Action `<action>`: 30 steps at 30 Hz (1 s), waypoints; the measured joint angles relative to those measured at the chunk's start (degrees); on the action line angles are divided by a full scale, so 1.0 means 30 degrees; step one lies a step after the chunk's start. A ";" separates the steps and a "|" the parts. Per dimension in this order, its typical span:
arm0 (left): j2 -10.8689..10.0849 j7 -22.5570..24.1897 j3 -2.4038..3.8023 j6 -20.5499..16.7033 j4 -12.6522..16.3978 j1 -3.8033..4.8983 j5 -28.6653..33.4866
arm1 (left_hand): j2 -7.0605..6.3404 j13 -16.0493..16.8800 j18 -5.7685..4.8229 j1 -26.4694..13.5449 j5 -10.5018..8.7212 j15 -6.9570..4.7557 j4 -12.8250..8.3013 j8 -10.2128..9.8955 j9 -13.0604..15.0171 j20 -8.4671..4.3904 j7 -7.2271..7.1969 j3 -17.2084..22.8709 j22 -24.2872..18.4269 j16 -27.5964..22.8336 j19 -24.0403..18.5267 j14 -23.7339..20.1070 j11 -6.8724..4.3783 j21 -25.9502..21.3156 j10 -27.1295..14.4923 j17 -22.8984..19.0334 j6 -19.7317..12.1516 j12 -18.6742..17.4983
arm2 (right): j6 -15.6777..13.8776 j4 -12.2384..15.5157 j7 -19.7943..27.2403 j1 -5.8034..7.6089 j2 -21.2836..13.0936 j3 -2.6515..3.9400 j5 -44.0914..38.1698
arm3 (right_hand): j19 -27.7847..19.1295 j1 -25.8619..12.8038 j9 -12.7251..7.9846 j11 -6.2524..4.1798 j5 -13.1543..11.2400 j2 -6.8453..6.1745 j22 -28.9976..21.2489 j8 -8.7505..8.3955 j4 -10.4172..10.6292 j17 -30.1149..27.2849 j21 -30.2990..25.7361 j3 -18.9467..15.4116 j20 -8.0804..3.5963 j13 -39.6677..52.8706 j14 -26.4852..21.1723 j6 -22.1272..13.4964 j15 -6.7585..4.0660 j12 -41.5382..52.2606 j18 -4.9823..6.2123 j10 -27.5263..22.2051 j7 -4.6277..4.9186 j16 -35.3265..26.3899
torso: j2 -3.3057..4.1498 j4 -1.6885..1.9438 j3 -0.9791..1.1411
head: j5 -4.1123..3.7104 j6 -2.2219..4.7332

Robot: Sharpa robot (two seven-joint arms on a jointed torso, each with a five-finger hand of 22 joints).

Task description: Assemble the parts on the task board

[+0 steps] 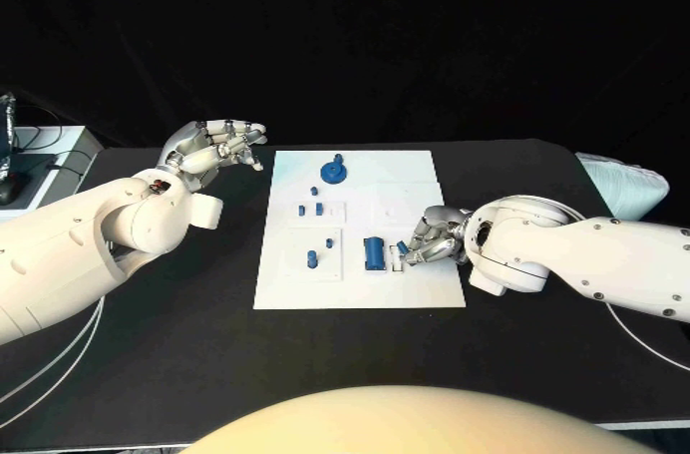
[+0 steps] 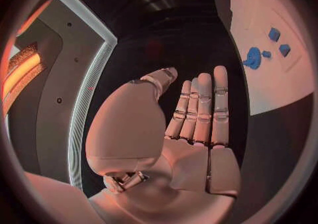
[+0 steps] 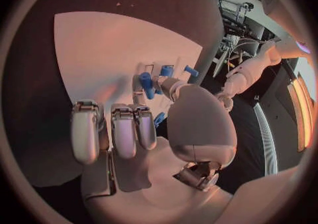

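The left hand [image 1: 215, 145] hangs over the bare table just off the task board's [image 1: 367, 294] far-left corner, fingers straight, side by side and holding nothing; its wrist view shows the flat, bare palm. On the board, going rightward, sit several small parts [image 1: 312, 211] in the left-hand recesses, the round part near the far edge, then the large cylinder [image 1: 375, 252] by the near-right area. The right hand [image 1: 436, 236] rests at the board's right edge, fingertips curled just beside that cylinder; it grips a small blue piece. A sideways nudge there could jostle the cylinder. The right wrist view also shows the blue piece under the thumb [image 3: 174, 87].
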 measured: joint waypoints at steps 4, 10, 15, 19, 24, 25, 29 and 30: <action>0.0004 -0.0005 0.0000 0.0009 0.0002 0.0000 0.0000 | 0.0000 0.0001 0.0000 0.0000 0.0000 0.0000 0.0000 0.0000 0.0000 0.0001 0.0000 0.0000 0.0001 0.0000 0.0000 0.0000 0.0000 0.0000 0.0000 -0.0001 0.0000 0.0000 | 0.0000 -0.0091 0.0000 -0.0015 0.0250 0.0001 0.0115 | 0.0000 -0.0072 -0.0012 0.0000 -0.0086 0.0072 0.0000 -0.0001 -0.0020 0.0000 0.0000 0.0020 0.0000 -0.0001 0.0000 0.0000 0.0001 0.0000 -0.0002 0.0000 0.0001 0.0000 | 0.0000 -0.0009 0.0002 | 0.0002 0.0000; -0.0002 -0.0013 0.0000 0.0019 0.0012 0.0000 0.0001 | 0.0000 0.0001 -0.0001 0.0000 0.0000 0.0000 0.0000 0.0000 0.0000 0.0000 0.0000 0.0001 0.0001 0.0000 0.0000 0.0000 0.0000 0.0000 0.0001 -0.0002 0.0000 0.0000 | 0.0065 -0.0235 -0.0001 -0.0031 0.0532 0.0002 0.0217 | 0.0000 -0.0308 -0.0030 0.0001 -0.0089 -0.0001 -0.0002 -0.0002 0.0016 -0.0001 0.0001 -0.0124 0.0000 -0.0002 0.0000 -0.0001 0.0001 0.0000 -0.0001 0.0001 0.0002 0.0000 | 0.0000 -0.0009 0.0000 | 0.0016 -0.0002; -0.0028 -0.0021 0.0000 0.0022 0.0024 0.0000 0.0001 | 0.0000 0.0002 0.0000 0.0000 0.0000 0.0000 -0.0001 0.0000 -0.0016 0.0001 -0.0001 0.0000 0.0002 0.0000 0.0000 0.0000 0.0000 0.0000 0.0000 -0.0002 0.0000 0.0000 | 0.0256 -0.0414 -0.0005 -0.0052 0.0625 0.0002 0.0249 | 0.0000 -0.0408 -0.0078 0.0000 0.0240 -0.0101 -0.0003 0.0000 0.0095 -0.0002 -0.0142 -0.0462 0.0000 -0.0002 0.0000 0.0000 0.0001 0.0000 -0.0002 0.0001 0.0002 0.0000 | -0.0002 -0.0005 -0.0007 | 0.0038 0.0000; -0.0055 -0.0027 0.0000 0.0024 0.0037 0.0000 0.0001 | 0.0000 -0.0016 0.0001 0.0000 0.0000 0.0000 -0.0001 -0.0001 -0.0016 0.0072 -0.0001 0.0001 -0.0016 0.0000 0.0071 0.0000 0.0000 0.0000 0.0000 0.0009 0.0001 0.0000 | 0.0460 -0.0593 -0.0023 -0.0063 0.0605 -0.0009 0.0195 | -0.0001 -0.0529 -0.0081 0.0001 0.0256 -0.0069 -0.0004 0.0000 0.0158 -0.0003 -0.0142 -0.0525 0.0000 -0.0003 0.0001 0.0001 0.0000 0.0000 -0.0001 0.0001 0.0002 0.0000 | -0.0007 -0.0005 -0.0011 | 0.0071 0.0000; -0.0081 -0.0032 0.0000 0.0025 0.0047 0.0000 0.0001 | 0.0000 -0.0015 0.0001 0.0000 0.0000 0.0000 -0.0001 0.0000 -0.0016 0.0071 -0.0001 0.0001 -0.0016 0.0000 0.0071 0.0000 0.0000 0.0000 0.0000 0.0013 0.0001 0.0000 | 0.0662 -0.0721 -0.0042 -0.0071 0.0561 -0.0016 -0.0021 | 0.0000 -0.0529 -0.0083 0.0001 0.0256 -0.0069 -0.0006 -0.0001 0.0225 -0.0004 -0.0142 -0.0592 0.0000 -0.0004 0.0000 0.0001 0.0001 0.0000 -0.0001 0.0000 0.0001 0.0000 | -0.0015 -0.0007 -0.0011 | 0.0103 0.0000; -0.0084 -0.0032 0.0000 0.0025 0.0048 0.0000 0.0001 | 0.0000 -0.0015 0.0001 0.0000 0.0000 0.0000 -0.0001 0.0000 -0.0016 0.0071 -0.0001 0.0001 -0.0016 0.0000 0.0070 0.0000 0.0000 0.0001 0.0000 0.0013 0.0001 0.0000 | 0.0696 -0.0736 -0.0044 -0.0072 0.0557 -0.0017 -0.0074 | 0.0000 -0.0529 -0.0083 0.0001 0.0256 -0.0069 -0.0006 -0.0001 0.0225 -0.0004 -0.0142 -0.0592 0.0000 -0.0004 0.0000 0.0001 0.0001 0.0000 -0.0003 0.0000 0.0001 0.0000 | -0.0015 -0.0009 -0.0011 | 0.0103 0.0000; -0.0088 -0.0036 0.0000 0.0026 0.0055 0.0000 0.0002 | 0.0000 -0.0015 0.0001 0.0000 0.0000 0.0000 -0.0001 0.0000 -0.0015 0.0071 -0.0001 0.0001 -0.0016 0.0000 0.0070 0.0000 0.0000 0.0000 0.0000 0.0012 0.0001 0.0000 | 0.0794 -0.0804 -0.0052 -0.0084 0.0574 -0.0018 -0.0311 | 0.0000 -0.0529 -0.0089 0.0001 0.0256 -0.0069 -0.0008 -0.0003 0.0225 -0.0005 -0.0142 -0.0592 0.0000 -0.0005 0.0000 0.0001 0.0001 0.0000 -0.0002 0.0001 0.0001 0.0000 | -0.0015 -0.0007 -0.0013 | 0.0103 0.0000; -0.0089 -0.0036 0.0000 0.0027 0.0056 0.0000 0.0002 | 0.0000 -0.0015 0.0001 0.0000 0.0000 0.0000 -0.0001 0.0000 -0.0015 0.0071 -0.0001 0.0001 -0.0015 0.0000 0.0070 0.0000 0.0000 0.0000 0.0000 0.0012 0.0001 0.0001 | 0.0803 -0.0818 -0.0053 -0.0088 0.0590 -0.0018 -0.0355 | -0.0001 -0.0610 -0.0091 0.0001 0.0255 -0.0051 -0.0008 -0.0004 0.0226 -0.0005 -0.0141 -0.0653 0.0001 -0.0005 0.0000 0.0001 0.0001 0.0000 -0.0002 0.0001 0.0002 0.0000 | -0.0015 -0.0009 -0.0009 | 0.0103 0.0000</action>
